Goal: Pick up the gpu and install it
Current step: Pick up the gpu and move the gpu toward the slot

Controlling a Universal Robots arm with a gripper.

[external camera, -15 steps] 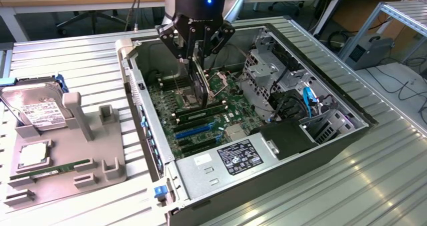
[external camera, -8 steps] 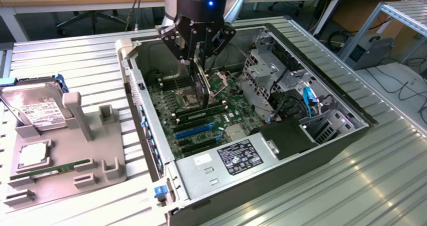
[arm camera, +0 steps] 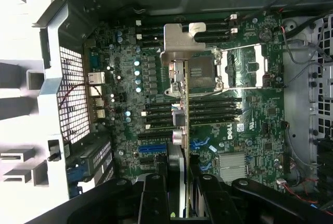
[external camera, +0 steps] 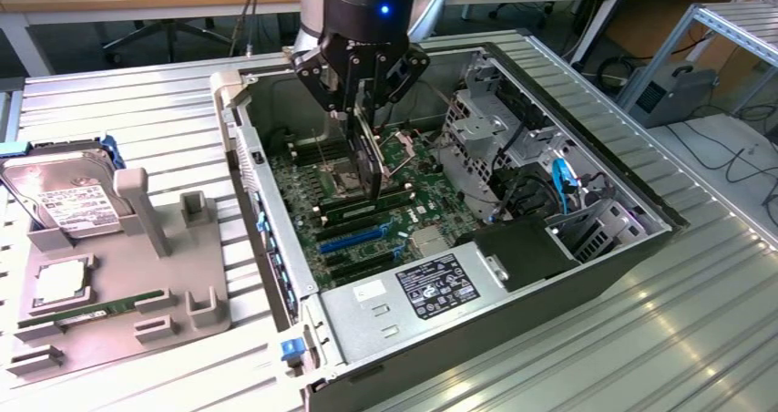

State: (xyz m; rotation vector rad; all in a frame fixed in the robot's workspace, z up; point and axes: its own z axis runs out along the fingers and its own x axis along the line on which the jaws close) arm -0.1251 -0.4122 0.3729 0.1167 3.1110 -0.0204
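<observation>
The gripper [external camera: 364, 102] [arm camera: 182, 195] is clamped on the gpu [external camera: 367, 161] [arm camera: 183, 125], its dark fingers [arm camera: 155, 193] pressing on the two flat faces of the card. The gpu hangs upright, edge down, inside the open computer case [external camera: 243, 139], over the middle of the green motherboard [external camera: 420, 213] [arm camera: 250, 130]. In the wrist view the card appears edge-on as a thin strip, with its silver end bracket [arm camera: 179, 41] at the end away from the fingers, beside the processor socket [arm camera: 203, 70]. Whether the card's lower edge touches the board cannot be told. The blue slots [external camera: 346, 239] [arm camera: 153, 149] lie on the board just nearer than the card. At the case's near end sits the silver power supply [external camera: 414, 298] with a dark label. Outside the case, to the exterior view's left, a grey tray [external camera: 182, 293] stands on the ribbed metal table [external camera: 680, 339]; it carries a hard drive [external camera: 67, 198] at its far end, a square silver chip [external camera: 61, 283] and a narrow green RAM stick [external camera: 97, 310] nearer.
</observation>
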